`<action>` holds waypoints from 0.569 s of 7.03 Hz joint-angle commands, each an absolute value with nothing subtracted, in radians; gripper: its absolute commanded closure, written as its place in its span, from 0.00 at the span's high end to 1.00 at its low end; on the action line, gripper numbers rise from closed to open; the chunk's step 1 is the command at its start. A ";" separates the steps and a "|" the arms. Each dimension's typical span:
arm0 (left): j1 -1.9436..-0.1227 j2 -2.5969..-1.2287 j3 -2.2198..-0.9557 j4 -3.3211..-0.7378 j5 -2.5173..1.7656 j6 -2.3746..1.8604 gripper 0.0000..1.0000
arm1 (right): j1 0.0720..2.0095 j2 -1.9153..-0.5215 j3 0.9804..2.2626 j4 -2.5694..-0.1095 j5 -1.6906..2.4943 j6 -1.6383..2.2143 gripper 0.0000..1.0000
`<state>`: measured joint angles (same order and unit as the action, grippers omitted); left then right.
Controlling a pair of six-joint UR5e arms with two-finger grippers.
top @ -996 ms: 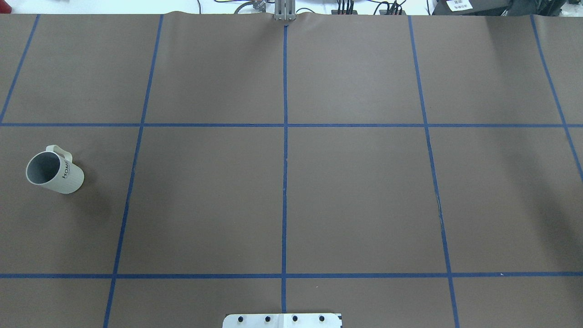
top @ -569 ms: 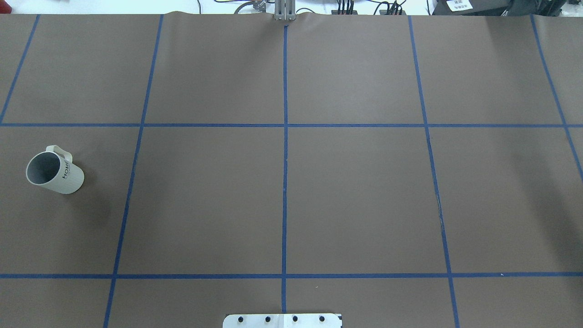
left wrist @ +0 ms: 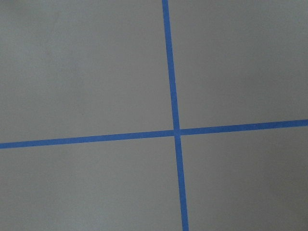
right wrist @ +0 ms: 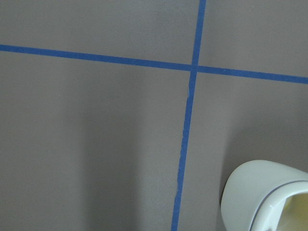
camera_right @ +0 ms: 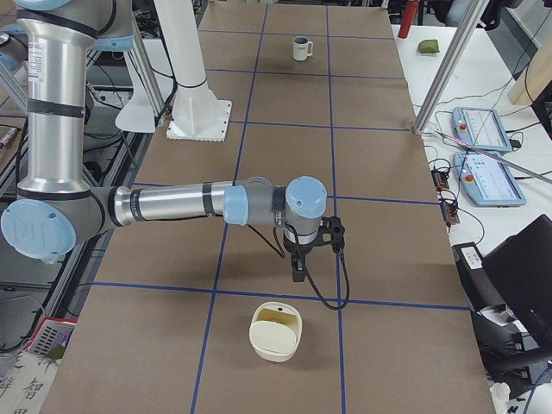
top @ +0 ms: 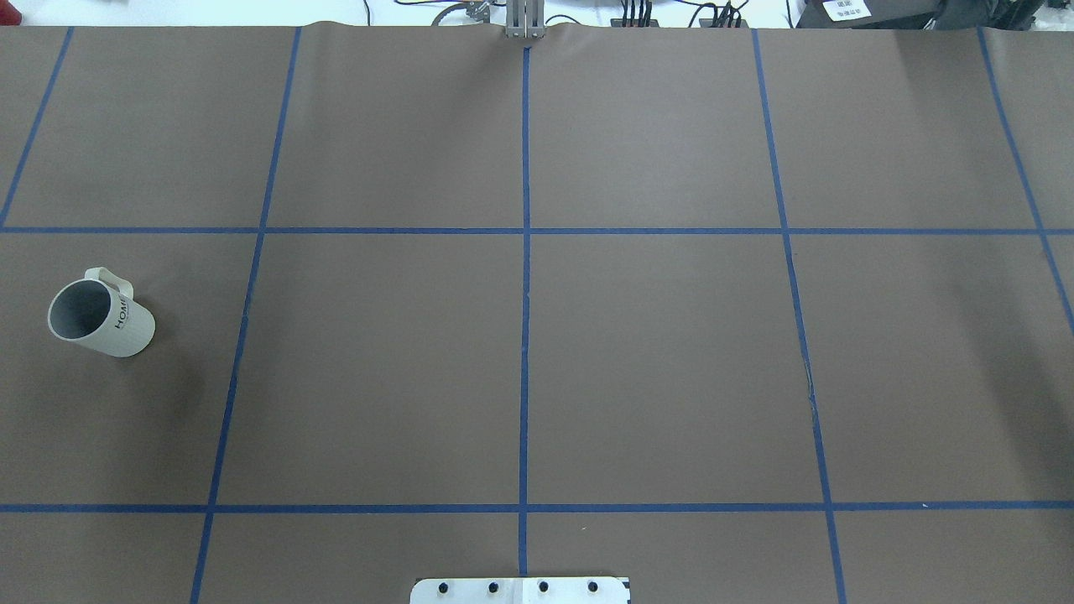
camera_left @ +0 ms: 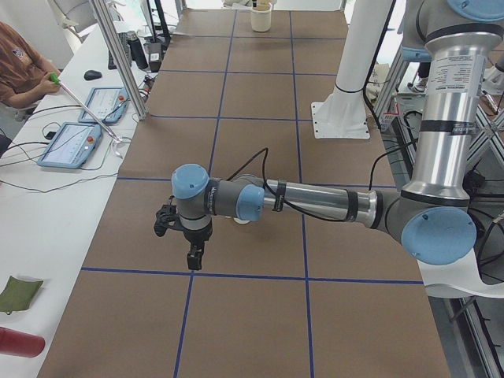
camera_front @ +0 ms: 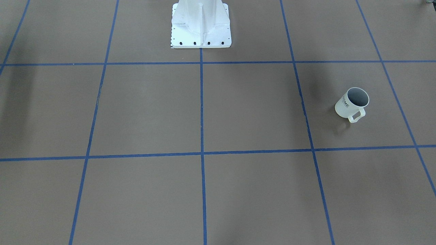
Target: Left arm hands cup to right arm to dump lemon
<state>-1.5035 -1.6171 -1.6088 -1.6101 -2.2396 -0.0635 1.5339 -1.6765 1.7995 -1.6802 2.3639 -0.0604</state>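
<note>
The cream-white cup with black "HOME" lettering stands upright on the brown table at the robot's far left, its handle toward the far side. It also shows in the front view and, small, at the far end in the right side view. Its inside looks plain grey; the lemon is hidden or out of view. My left gripper hangs over a tape crossing, apart from the cup; I cannot tell whether it is open or shut. My right gripper hangs above the table at the other end, its state also unclear.
A cream container with a yellowish inside sits just in front of the right gripper, and its rim shows in the right wrist view. The white robot pedestal stands mid-table. A person sits at a side desk with tablets.
</note>
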 commanded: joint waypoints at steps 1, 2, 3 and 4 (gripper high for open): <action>-1.512 -1.568 -1.627 -1.614 -2.320 -0.060 1.00 | 1.534 -1.666 1.787 -1.680 2.362 -0.058 1.00; -1.560 -1.568 -1.629 -1.608 -2.347 -0.060 1.00 | 1.534 -1.660 1.775 -1.680 2.362 -0.058 1.00; -1.565 -1.563 -1.635 -1.608 -2.349 -0.060 1.00 | 1.534 -1.654 1.775 -1.680 2.362 -0.055 1.00; -1.565 -1.563 -1.638 -1.606 -2.352 -0.060 1.00 | 1.534 -1.652 1.775 -1.680 2.364 -0.055 1.00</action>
<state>-1.5579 -1.5655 -1.6333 -1.6081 -2.3434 -0.0599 1.5340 -1.6562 1.7764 -1.6797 2.3627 -0.0563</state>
